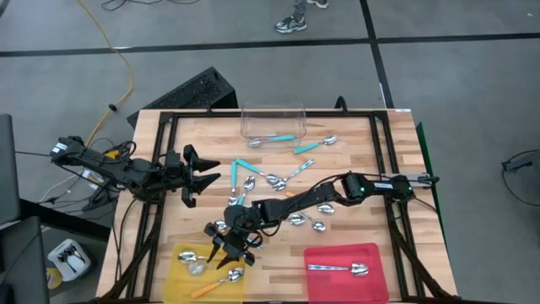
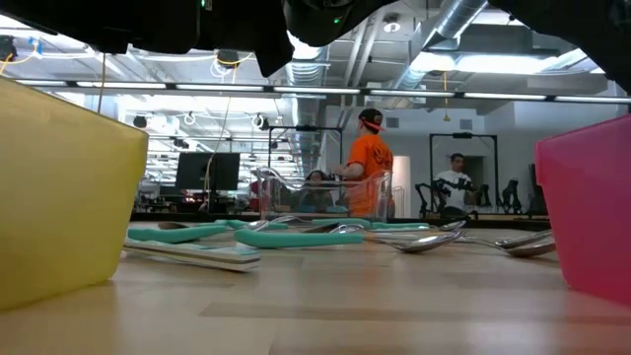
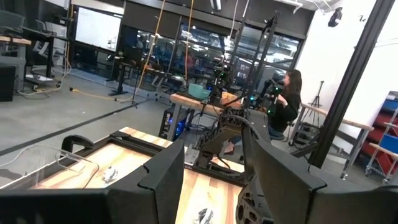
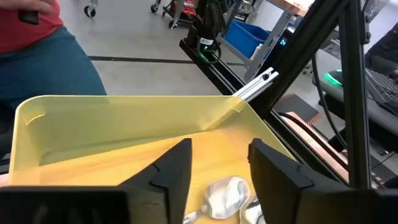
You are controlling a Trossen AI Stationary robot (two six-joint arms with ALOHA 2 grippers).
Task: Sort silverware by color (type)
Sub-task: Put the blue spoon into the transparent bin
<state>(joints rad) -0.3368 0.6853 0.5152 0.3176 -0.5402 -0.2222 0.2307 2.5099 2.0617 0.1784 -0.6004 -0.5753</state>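
Your right gripper (image 1: 226,253), fingers spread and holding nothing, hangs by the flat yellow plastic tray (image 1: 179,283), so if you swing low you could knock the shiny orange-handled spoons (image 1: 221,282) out.

Robotics lab: workbenches (image 3: 205,99), monitors (image 2: 208,170).

A yellow tray (image 1: 179,272) sits at the table's near left edge and a red tray (image 1: 371,257) at its near right, well apart, while a clear plastic tub (image 1: 272,118) stands at the far edge of the wooden table (image 1: 354,143). On the floor beyond the table lie a yellow cable (image 1: 126,80) and a black keyboard-like object (image 1: 190,91). In the low view, 1 person in an orange shirt (image 2: 370,163) stands in the room behind the tub.
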